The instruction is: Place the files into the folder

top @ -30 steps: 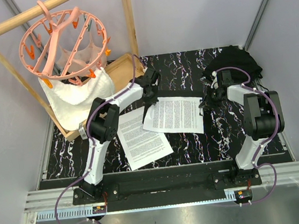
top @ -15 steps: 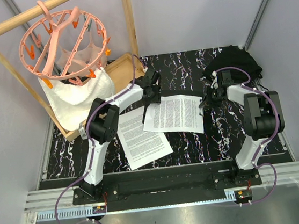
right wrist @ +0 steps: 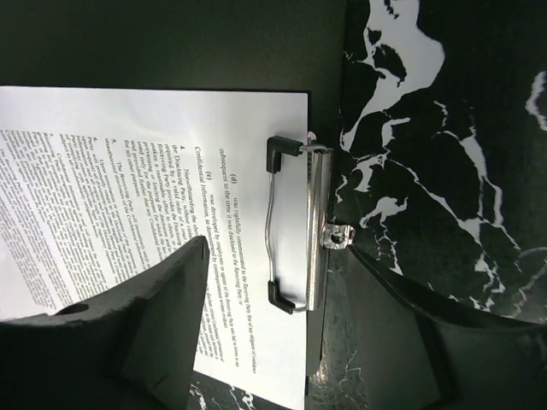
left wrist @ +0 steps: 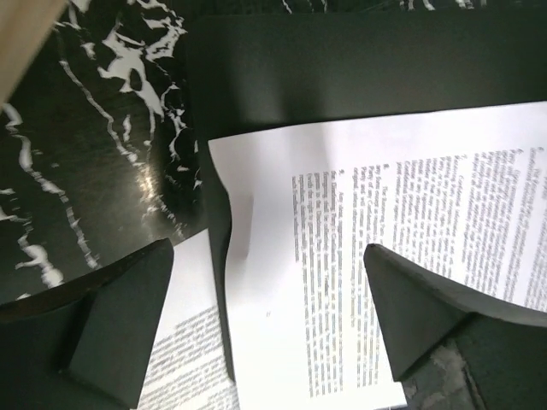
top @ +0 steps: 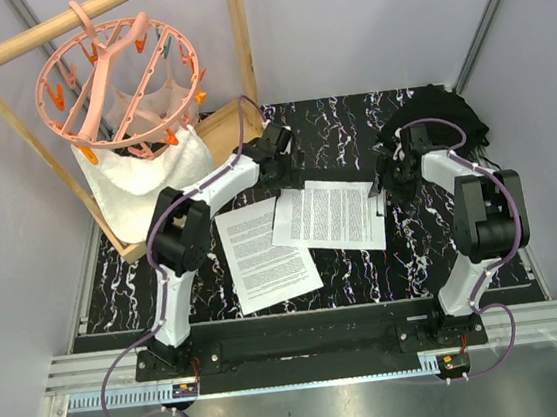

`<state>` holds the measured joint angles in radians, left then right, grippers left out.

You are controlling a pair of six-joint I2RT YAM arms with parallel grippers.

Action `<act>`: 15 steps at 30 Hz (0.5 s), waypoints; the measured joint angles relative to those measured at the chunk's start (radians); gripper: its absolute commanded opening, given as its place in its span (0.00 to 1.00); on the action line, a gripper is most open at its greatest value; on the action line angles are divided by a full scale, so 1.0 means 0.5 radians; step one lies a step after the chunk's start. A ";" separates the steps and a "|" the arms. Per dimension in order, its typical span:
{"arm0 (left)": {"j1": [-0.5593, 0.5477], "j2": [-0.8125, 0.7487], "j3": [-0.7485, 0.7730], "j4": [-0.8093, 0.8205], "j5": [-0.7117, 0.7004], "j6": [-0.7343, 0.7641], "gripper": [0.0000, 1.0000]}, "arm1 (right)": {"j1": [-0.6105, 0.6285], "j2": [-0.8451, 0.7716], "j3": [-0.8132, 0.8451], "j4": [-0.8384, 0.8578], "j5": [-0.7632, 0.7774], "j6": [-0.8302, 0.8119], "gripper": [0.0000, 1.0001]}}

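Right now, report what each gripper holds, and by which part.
Nothing held: left gripper open above the sheet, right gripper open above the clip of the folder.

A lab test cell: grey panel walls (top: pixel 367 17), aluminium rail base (top: pixel 305 351), marble-patterned tabletop (top: pixel 340 126).

2 sheets (top: pixel 264 255) (top: pixel 330 215), 1 blk folder (right wrist: pixel 171 43), 2 arms (top: pixel 211 188) (top: pixel 482 210)

One sheet (top: pixel 328 215) lies on the folder (right wrist: pixel 171 43), edge at the clip (right wrist: pixel 299 224); another sheet (top: pixel 262 256) lies left, on the table (top: pixel 349 120).
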<state>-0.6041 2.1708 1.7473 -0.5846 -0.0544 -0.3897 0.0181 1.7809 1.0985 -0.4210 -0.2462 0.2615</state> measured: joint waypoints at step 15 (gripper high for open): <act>-0.073 -1.012 -0.616 0.046 0.011 0.050 0.83 | 0.531 -0.135 0.160 -0.191 0.240 0.008 0.67</act>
<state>-0.6407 1.6646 1.4395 -0.5617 -0.0486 -0.3649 0.2836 1.7134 1.1786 -0.5163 -0.1261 0.2657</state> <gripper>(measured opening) 0.901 0.693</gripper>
